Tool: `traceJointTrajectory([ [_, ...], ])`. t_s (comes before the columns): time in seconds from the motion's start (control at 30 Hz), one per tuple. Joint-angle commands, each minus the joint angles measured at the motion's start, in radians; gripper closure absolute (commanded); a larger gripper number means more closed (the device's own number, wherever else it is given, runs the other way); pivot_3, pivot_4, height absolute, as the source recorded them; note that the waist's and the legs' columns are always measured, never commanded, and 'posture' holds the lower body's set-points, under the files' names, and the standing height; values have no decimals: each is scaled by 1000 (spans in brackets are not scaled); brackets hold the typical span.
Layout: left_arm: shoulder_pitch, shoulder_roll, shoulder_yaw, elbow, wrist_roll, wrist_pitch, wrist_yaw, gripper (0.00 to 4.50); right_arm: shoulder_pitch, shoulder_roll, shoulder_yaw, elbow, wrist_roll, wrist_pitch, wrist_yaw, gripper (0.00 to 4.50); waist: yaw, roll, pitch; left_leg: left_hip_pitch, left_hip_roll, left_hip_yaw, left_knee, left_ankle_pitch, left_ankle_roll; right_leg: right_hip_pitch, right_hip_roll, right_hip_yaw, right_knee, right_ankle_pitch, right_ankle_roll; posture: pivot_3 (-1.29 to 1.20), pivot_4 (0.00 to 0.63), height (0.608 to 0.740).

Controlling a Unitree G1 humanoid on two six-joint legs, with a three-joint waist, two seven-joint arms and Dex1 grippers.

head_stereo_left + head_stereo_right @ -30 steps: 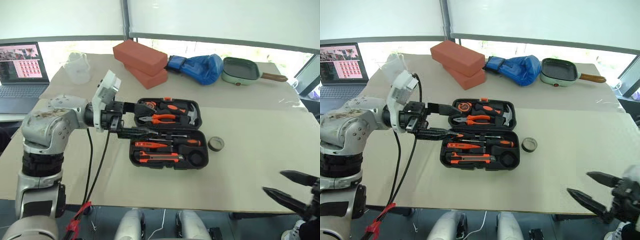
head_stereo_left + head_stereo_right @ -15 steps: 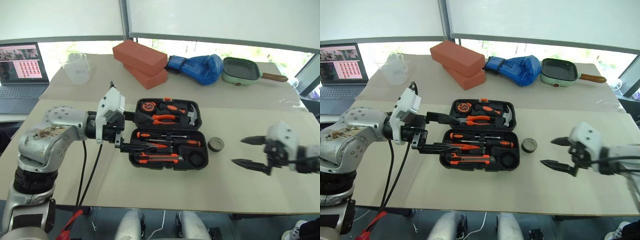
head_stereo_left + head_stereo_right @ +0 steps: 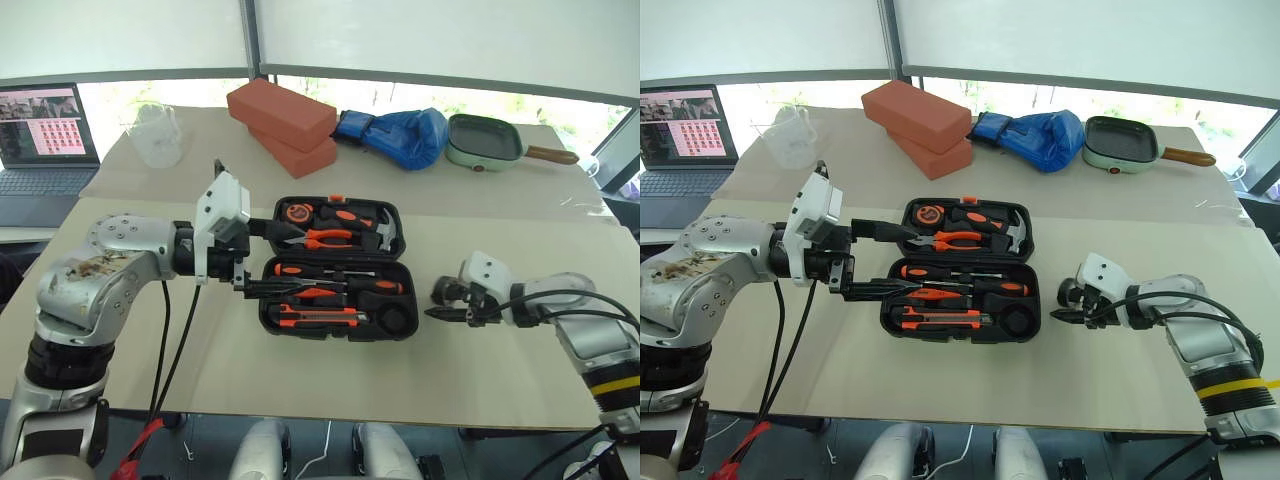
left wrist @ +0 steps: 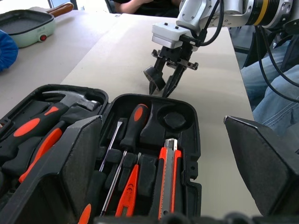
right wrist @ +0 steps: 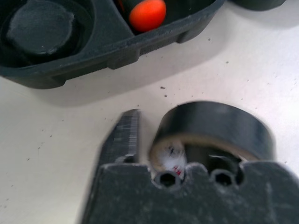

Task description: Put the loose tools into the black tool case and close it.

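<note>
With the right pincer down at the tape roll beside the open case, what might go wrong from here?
The right pincer has one finger inside the tape roll and one outside, pinching only its wall, so the roll could tilt or slip when lifted. The round recess sits in the corner of the black tool case; a skewed roll may not seat. The open left pincer reaches over the case and could foul closing.

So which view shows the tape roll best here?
The right wrist view: the tape roll sits close up on the table, with one finger of the right gripper outside its wall. In both eye views that gripper mostly covers it; the left wrist view shows it small between the fingers.
</note>
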Motion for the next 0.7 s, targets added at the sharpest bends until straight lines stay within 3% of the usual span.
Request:
traceJointTrajectory([
  [0.03, -12, 7, -7, -20, 4, -33, 1, 0, 14, -22, -49, -66, 33, 12, 28, 4442, 0, 0, 0, 0, 0, 0, 0, 0, 0, 0, 0, 0, 0, 0, 0, 0, 150, 738],
  [0.3, 8, 22, -48, -28, 23, -73, -20, 0, 90, -82, -168, -464, 308, 211, 122, 4442, 1, 1, 1, 0, 1, 0, 0, 0, 0, 0, 0, 0, 0, 0, 0, 0, 150, 738],
  [0.47, 11, 25, -66, -23, 38, -98, -32, 0, 84, -61, -67, -602, 274, 257, 65, 4442, 0, 1, 1, 0, 1, 0, -1, 0, 0, 0, 1, 0, 0, 0, 0, 0, 150, 738],
  [0.7, 9, 25, -66, -24, 35, -97, -33, 0, 55, -96, 42, -553, 121, 217, 45, 4442, 8, 1, 1, 0, 0, 0, 0, 0, 0, 0, 0, -1, 0, 0, 0, 0, 150, 738],
])
